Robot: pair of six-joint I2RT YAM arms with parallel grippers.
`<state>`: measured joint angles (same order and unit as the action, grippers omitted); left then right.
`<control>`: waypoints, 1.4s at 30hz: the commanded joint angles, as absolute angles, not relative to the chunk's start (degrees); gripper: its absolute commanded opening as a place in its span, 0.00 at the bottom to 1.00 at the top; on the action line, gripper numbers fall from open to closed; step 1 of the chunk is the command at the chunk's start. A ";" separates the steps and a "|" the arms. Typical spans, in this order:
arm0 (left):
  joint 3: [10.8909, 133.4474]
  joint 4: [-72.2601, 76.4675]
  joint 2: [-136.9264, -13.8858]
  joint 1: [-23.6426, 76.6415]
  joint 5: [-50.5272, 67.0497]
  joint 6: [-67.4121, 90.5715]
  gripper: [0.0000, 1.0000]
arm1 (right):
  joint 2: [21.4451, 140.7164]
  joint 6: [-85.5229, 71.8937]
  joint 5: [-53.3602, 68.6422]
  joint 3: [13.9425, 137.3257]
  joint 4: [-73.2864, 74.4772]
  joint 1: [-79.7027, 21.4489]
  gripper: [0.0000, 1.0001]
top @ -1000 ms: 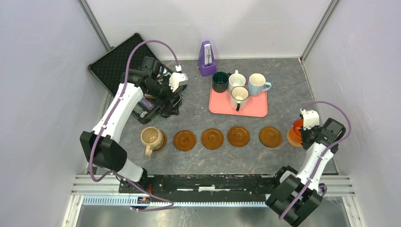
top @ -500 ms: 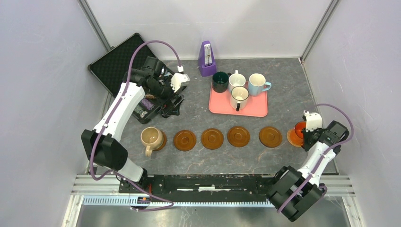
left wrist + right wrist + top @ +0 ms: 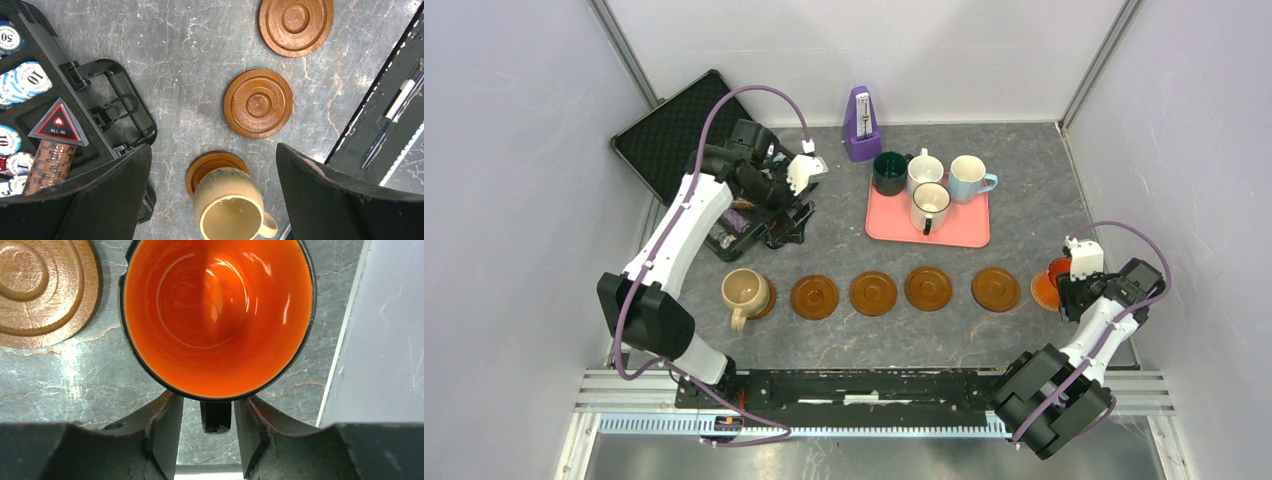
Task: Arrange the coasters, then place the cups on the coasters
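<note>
Top view: six coasters [image 3: 873, 293] lie in a row across the near counter [image 3: 1024, 200]. The tan mug [image 3: 746, 292] sits on the leftmost one, and the orange cup [image 3: 1054, 272] appears to sit on the rightmost, whose brown edge shows at the cup's left. The dark green [image 3: 889, 172], white [image 3: 924, 170], light blue [image 3: 969, 178] and cream-white [image 3: 930, 207] cups stand on the pink tray [image 3: 964, 235], far of the row. The left pincer [image 3: 786, 222] hangs over the poker chip case [image 3: 664, 135] at far left, and the right pincer [image 3: 1064, 292] is at the orange cup. Left wrist view: the left pincer [image 3: 212, 150] is spread wide and holds nothing. Below it the tan mug [image 3: 232, 212] stands upright on its coaster, off-centre, with two bare coasters further along. Right wrist view: the right pincer [image 3: 209, 415] is partly open with the cup's dark handle [image 3: 216, 416] between its fingers [image 3: 162, 435]. Bare counter shows in the gap on one side, so I judge it is not clamping. Handling: the mugs look like glazed ceramic, so stiff, fairly weighty, slick, and liable to chip if knocked. The best hold is the handle or across the rim wall, kept upright. The wooden coasters are light and rigid and may slide if a mug lands off-centre.
</note>
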<state>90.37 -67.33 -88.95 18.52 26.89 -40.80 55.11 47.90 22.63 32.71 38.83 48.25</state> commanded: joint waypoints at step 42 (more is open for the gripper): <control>94.41 -58.54 -93.17 19.44 28.37 -30.75 1.00 | 87.32 60.36 31.80 85.75 48.80 20.45 0.98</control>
